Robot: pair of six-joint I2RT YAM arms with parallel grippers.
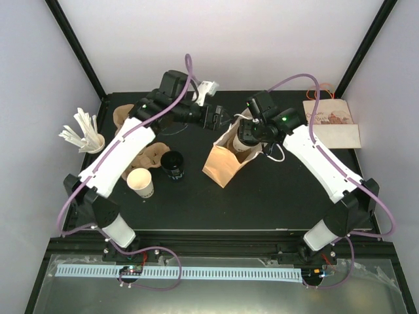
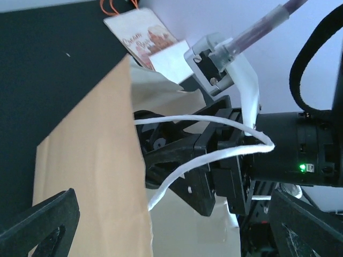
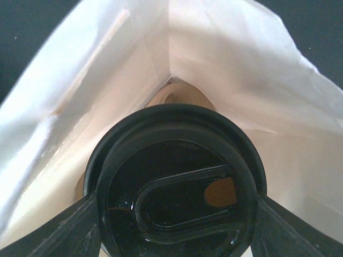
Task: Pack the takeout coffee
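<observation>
Right fingers [image 3: 64,225] pinch lidded cup [image 3: 177,187] inside bag [image 3: 241,69], walls close

printed card [image 2: 140,33] | reads "Cream", rest blurred | black cup [image 1: 173,165] print illegible

I see the brown paper bag [image 1: 222,163] standing open near the middle of the desk [image 1: 275,196], its white-lined mouth facing 1 o'clock. The lidded cup [image 3: 177,182], with its black lid, sits inside that mouth. At the bag's 9 o'clock stand a black cup [image 1: 173,165] and a cream cup [image 1: 140,183], both unlidded.
</observation>
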